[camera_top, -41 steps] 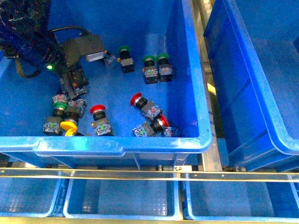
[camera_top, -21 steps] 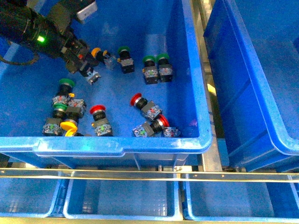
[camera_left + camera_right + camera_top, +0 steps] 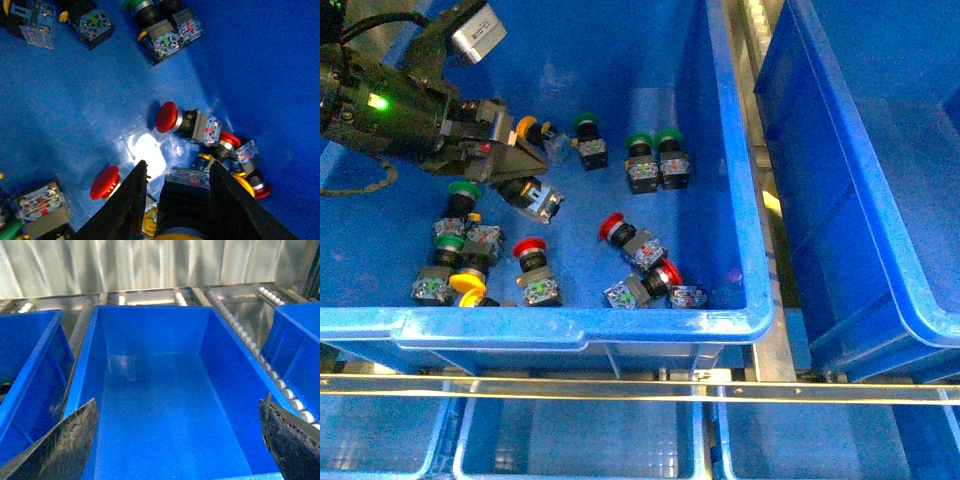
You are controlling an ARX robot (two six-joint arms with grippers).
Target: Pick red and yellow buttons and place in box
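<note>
Compared with half a second ago, your left end effector (image 3: 518, 182) sits a little higher and nearer the middle of the source bin (image 3: 738, 200), and the yellow button (image 3: 538, 198) it carries has travelled with it. A second ago that end effector was down among the switches near the bin's left wall. In the left wrist view you can see its fingers (image 3: 131, 205) closed narrowly on the yellow button's black body. The cap points toward the camera and the grey contact block points away, and the button is held above the switches lying on the bin floor. A second yellow button (image 3: 527, 128) lies just beside the arm, near a green-capped switch (image 3: 585, 123), and a third yellow button (image 3: 468, 285) lies close to the near wall. A red button (image 3: 612, 226) lies near the middle of the floor. A second red button (image 3: 529, 247) is to its left, and a third red button (image 3: 670, 272) is by the near wall, touching a neighbouring switch. Your right end effector (image 3: 177, 410) is spread wide, its two fingers showing at the edges of the right wrist view as it hangs over the box (image 3: 160, 390). In the front view that box (image 3: 860, 150) stands just beside the source bin, on its right.
</note>
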